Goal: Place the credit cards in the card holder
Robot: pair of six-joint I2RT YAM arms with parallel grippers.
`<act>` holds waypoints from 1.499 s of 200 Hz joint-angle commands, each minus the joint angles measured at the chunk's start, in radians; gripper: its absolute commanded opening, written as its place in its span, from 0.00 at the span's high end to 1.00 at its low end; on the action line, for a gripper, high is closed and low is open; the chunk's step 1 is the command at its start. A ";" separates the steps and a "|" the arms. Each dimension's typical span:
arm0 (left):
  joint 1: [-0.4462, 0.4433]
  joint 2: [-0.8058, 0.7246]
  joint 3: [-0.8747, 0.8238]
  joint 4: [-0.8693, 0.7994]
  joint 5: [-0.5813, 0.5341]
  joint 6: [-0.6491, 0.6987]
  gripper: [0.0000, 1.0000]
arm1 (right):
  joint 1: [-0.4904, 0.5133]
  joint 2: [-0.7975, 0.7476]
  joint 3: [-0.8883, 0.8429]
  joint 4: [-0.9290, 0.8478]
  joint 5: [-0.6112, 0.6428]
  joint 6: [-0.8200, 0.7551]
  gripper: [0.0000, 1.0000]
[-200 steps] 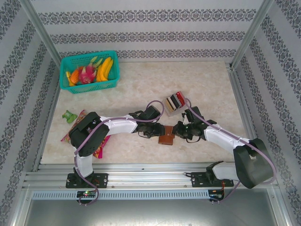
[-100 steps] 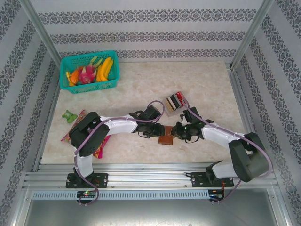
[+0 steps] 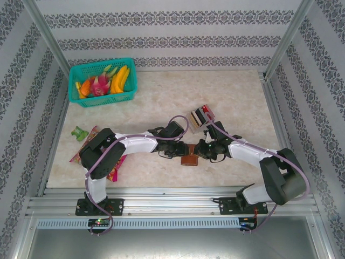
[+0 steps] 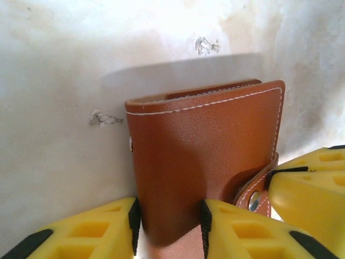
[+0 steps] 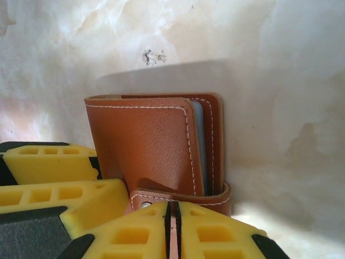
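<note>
Marbled tabletop [image 3: 232, 91]; brown, white-stitched leather card holder [image 4: 205, 151]

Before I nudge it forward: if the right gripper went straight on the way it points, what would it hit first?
The card holder. The right gripper is shut on its snap tab, and the brown cover stands directly ahead, seemingly right beyond the fingertips, though depth is hard to judge.

Both arms reach inward and meet at lower centre of the overhead view, wrists low. Left gripper [image 3: 180, 151] clamps the card holder [image 4: 205, 156] between its yellow fingers [image 4: 102, 229]. Right gripper [image 3: 199, 151], jaws almost touching, pinches its snap tab from the opposite side.
</note>
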 commanded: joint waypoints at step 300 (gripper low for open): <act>-0.022 0.025 -0.041 0.016 0.006 -0.050 0.72 | 0.109 0.039 0.007 -0.066 0.123 -0.040 0.92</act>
